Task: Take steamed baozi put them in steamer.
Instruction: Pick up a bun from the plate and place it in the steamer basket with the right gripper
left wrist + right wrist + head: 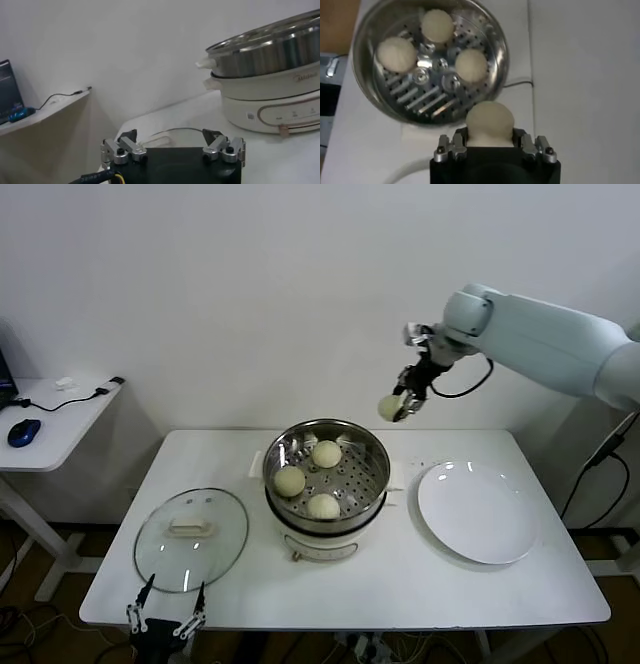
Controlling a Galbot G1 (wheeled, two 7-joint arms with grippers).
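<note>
Your right pincer [490, 145] is clamped on the last bun [489, 122], carrying it high above the counter [240, 584], just right of the steamer [327, 474], so it clears the steel rim. Three smooth, domed buns [308, 479] already sit on the perforated tray, leaving a gap for this soft one. The plate [478, 511] lies bare; the glass lid [191, 538] rests aside. Your left pincer [172, 149] waits open, low at the counter's front edge.
</note>
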